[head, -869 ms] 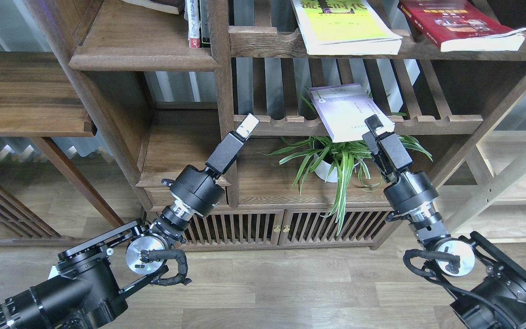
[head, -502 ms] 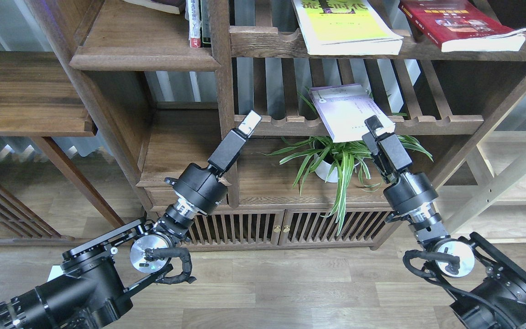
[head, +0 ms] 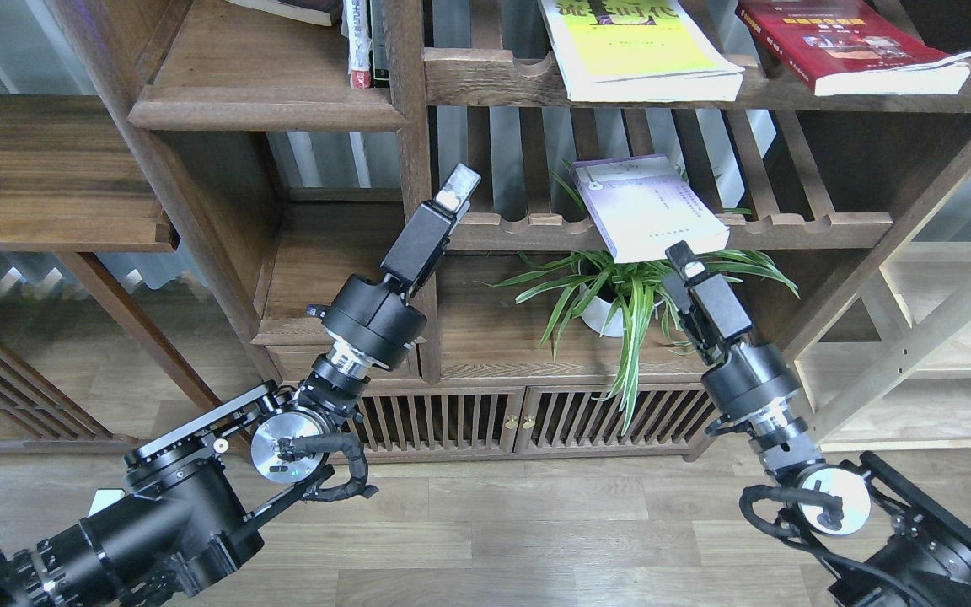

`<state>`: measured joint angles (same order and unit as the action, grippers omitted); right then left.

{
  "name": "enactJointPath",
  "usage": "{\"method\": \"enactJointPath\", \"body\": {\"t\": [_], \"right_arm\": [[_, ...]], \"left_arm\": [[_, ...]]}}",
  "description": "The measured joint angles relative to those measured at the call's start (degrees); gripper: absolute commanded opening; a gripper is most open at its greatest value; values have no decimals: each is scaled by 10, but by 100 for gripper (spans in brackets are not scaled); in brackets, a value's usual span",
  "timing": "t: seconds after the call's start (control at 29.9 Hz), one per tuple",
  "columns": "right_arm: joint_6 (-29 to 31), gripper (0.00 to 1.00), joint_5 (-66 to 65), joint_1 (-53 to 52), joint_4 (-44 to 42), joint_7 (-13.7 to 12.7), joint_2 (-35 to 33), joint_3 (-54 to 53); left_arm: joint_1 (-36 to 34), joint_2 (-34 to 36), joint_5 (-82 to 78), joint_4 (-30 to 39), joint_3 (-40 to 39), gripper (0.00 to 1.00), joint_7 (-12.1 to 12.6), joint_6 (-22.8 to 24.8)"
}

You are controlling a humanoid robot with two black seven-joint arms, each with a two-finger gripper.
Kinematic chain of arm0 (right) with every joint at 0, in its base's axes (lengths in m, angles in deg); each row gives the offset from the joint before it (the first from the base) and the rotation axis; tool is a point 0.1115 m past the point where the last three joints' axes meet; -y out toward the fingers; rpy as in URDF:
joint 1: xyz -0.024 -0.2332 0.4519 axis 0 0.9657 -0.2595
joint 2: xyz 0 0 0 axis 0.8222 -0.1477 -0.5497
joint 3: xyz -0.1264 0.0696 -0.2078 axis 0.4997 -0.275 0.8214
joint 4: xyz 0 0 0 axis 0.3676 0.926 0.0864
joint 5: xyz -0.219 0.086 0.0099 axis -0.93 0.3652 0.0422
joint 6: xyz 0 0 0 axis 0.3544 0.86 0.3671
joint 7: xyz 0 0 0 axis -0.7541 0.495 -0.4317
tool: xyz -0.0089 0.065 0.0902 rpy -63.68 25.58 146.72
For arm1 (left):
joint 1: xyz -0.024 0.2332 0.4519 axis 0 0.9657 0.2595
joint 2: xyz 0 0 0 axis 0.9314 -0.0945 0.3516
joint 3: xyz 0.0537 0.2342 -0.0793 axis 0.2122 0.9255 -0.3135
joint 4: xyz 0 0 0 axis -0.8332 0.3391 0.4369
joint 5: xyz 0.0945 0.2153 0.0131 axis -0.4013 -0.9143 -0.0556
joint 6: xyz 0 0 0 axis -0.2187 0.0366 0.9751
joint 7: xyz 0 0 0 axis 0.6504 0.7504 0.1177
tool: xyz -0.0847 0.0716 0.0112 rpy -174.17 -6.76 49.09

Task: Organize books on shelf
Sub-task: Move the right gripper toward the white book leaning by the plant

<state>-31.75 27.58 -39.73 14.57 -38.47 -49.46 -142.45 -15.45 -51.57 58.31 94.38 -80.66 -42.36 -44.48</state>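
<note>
Left gripper: the black two-finger left gripper (head: 458,187) is raised on the near left, its pale tip just right of the dark wooden upright post (head: 408,126); seen end-on, so whether the fingers are spread or pressed together cannot be told; it holds nothing visible.
Right gripper: the black two-finger right gripper (head: 681,258) sits just below the near edge of the lavender book, in front of the plant leaves; the fingers cannot be told apart, and contact with the book cannot be judged.
Plant: a green spider plant in a white pot (head: 620,291) stands on the low board under the slatted rack.
Lavender book: the pale lavender thin paperback with white page edges (head: 641,206) lies flat on the middle slatted wooden rack (head: 806,226), its near corner jutting over the scalloped front rail.
Solid shelf: the flat dark-brown wooden shelf with a rounded front edge (head: 258,101) is at far left, with narrow upright red-and-white-spined books (head: 359,42) at its right end.
Upper books: the bright yellow-green paperback (head: 637,51) and the dark red paperback (head: 852,42) lie flat on the top slatted rack, well apart, white page edges facing near.
</note>
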Motion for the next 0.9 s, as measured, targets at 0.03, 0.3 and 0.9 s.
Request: {"method": "enactJointPath", "body": {"t": [0.03,0.3,0.9], "right_arm": [[0,99,0,3,0,0,1,1],[0,99,-1,12,-3,0,16,8],[0,99,22,33,-10,5,55,1]], "left_arm": [[0,0,0,-1,-1,99,1,0],[3,0,-1,-5,-1,99,3,0],[3,-1,-1,-5,-1,99,7,0]]}}
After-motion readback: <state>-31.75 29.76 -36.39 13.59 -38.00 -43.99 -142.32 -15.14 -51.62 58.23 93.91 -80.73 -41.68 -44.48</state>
